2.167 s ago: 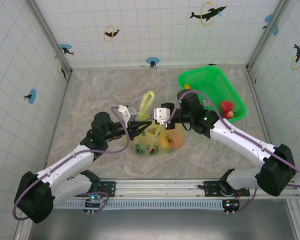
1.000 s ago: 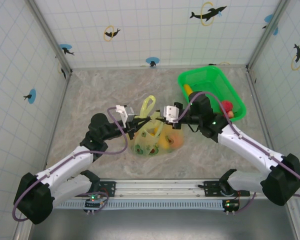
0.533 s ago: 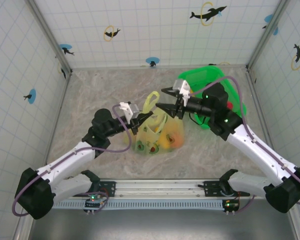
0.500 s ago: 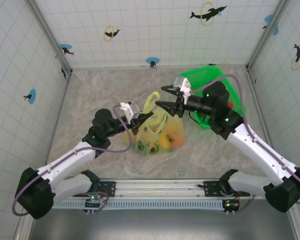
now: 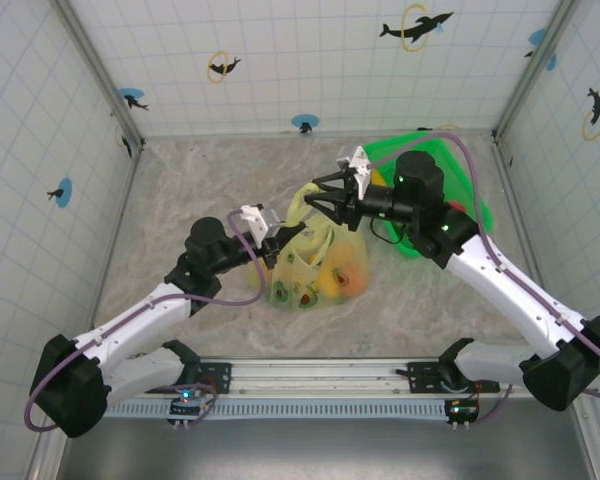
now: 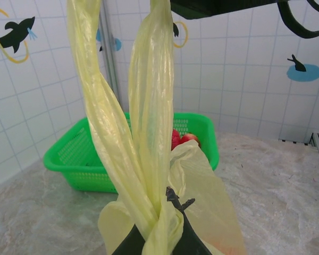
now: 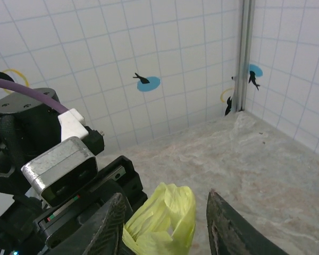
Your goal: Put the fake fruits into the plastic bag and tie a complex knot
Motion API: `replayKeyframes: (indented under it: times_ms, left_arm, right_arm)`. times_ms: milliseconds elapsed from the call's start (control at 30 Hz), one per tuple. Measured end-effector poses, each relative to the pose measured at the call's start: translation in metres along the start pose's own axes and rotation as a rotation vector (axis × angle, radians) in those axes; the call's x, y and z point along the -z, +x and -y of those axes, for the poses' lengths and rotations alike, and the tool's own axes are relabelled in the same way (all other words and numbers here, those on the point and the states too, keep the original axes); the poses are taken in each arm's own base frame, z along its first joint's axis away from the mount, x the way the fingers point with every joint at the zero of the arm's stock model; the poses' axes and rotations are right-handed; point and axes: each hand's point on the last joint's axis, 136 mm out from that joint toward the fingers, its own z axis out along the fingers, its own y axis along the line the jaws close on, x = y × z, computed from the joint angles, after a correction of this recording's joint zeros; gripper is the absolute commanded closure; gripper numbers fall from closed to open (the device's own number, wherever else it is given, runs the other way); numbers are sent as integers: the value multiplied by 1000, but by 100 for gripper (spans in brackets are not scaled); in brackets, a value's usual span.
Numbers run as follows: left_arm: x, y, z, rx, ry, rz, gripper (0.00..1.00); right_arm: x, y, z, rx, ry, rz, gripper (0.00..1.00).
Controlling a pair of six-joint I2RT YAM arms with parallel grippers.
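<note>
1. From above, the plastic bag (image 5: 315,268) sits on the marbled worktop (image 5: 180,180) between the two arms. The fake fruits (image 5: 346,278) show through it as orange, yellow and dark blobs
2. The left hand (image 5: 271,238) is clenched on the handle strips (image 6: 149,133) at the bag's upper left. Its own wrist view shows this way better: black fingertips (image 6: 132,245) pinch the bunched base of the two pale yellow strips, which run straight up and out of frame
3. The right hand (image 7: 165,194) is released. In its wrist view the two fingers stand apart with the top of the handle loop (image 7: 167,212) between them, close to one finger and clear of the other
4. The green tray (image 6: 90,159) sits behind the bag with a red fruit (image 6: 181,139) in it. From above, the right arm covers most of that tray
5. In the right wrist view, the left arm's grey camera block (image 7: 58,167) sits just beside the loop
6. Can't tell if the strips are knotted or just twisted at the pinch, since the fingers hide it. The bag body is cut off at the bottom of the left wrist view
</note>
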Motion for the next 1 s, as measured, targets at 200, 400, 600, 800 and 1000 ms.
replayKeyframes:
  times_ms: [200, 400, 600, 800, 1000]
  left_arm:
    - [0, 1, -4, -3, -26, 1, 100]
    - [2, -6, -10, -18, -72, 37, 100]
    - [0, -9, -3, 0, -46, 55, 100]
    - [-2, 9, -2, 51, -29, 3, 100]
    - [1, 12, -15, 81, -83, -2, 100]
  right_arm:
    - [1, 0, 1, -8, 13, -7, 100]
    - [27, 22, -22, 11, -19, 10, 100]
    - [45, 78, -41, 18, -57, -2, 100]
    - [28, 126, -44, 13, -50, -18, 100]
    - [-2, 141, -18, -26, 35, -14, 100]
